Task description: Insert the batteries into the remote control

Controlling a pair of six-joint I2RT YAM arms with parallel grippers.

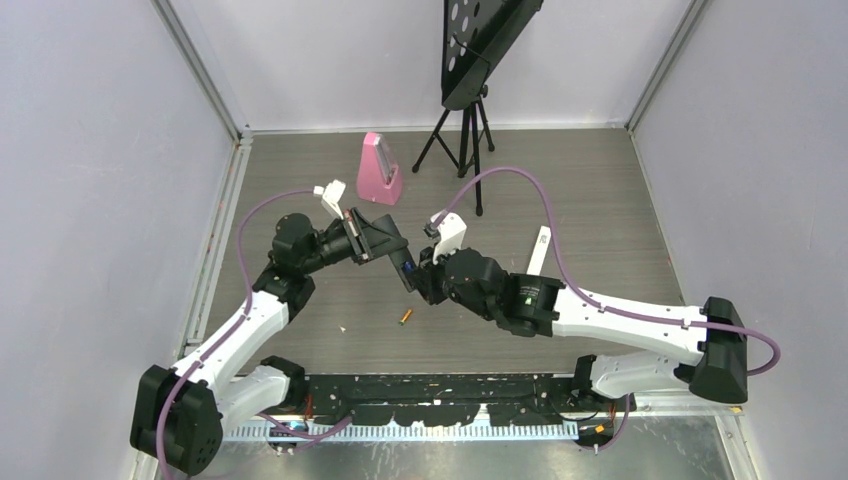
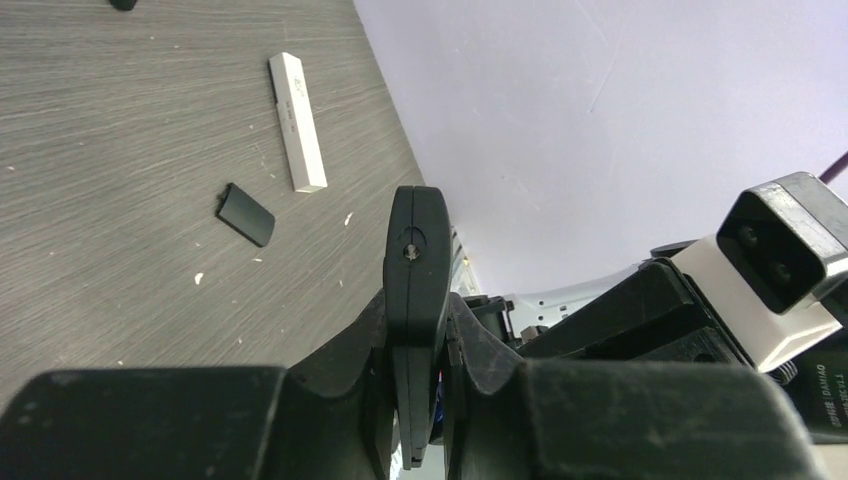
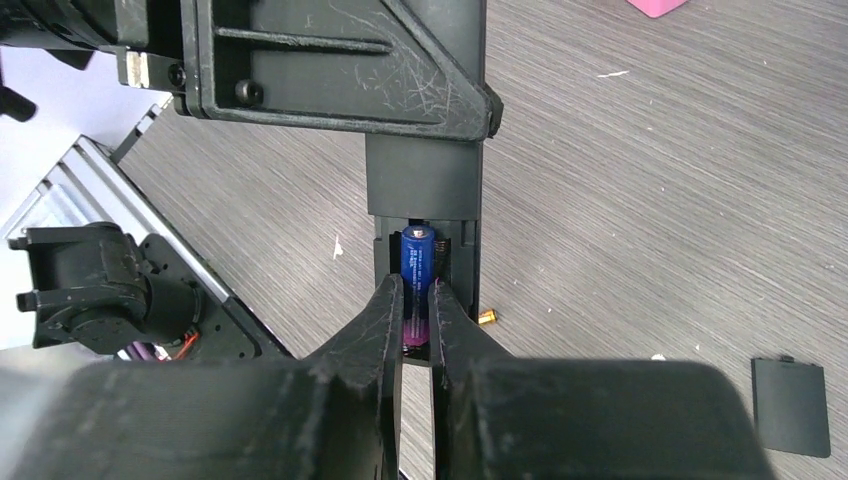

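Remote control (image 3: 425, 185): it is in the air above the table (image 1: 600, 200), between the two arms, with its open compartment (image 3: 455, 235) facing the right wrist camera.
Back cover (image 3: 790, 405): it lies flat on the table, well apart from the remote control.
Left gripper (image 2: 417, 318): the jaws are clamped on the remote control, which stands out edge-on beyond the fingertips.
Right gripper (image 3: 415, 292): the jaws are pinched on the lower, purple end of the blue battery (image 3: 418, 252).
Battery position: it lies along the compartment, on its left side, upper end close to the inner end wall. I cannot tell if it is fully seated.
Gold battery (image 3: 487, 318): it rests on the table under the remote control, and nobody holds it.
Step in hand: in my judgement, you are seating the first battery.
How to do it well: push the far end against its contact first, then press the near end down flat. Release only when the battery sits level. Hold the remote control rigid, because it has no support from below.
Left arm (image 1: 250, 310): it rises from its base, elbow bent, with the wrist turned toward the centre.
Right arm (image 1: 620, 320): it stretches low across the table toward the left, and the wrist meets the remote control end-on.
Risk: a crooked push can pop the battery out.
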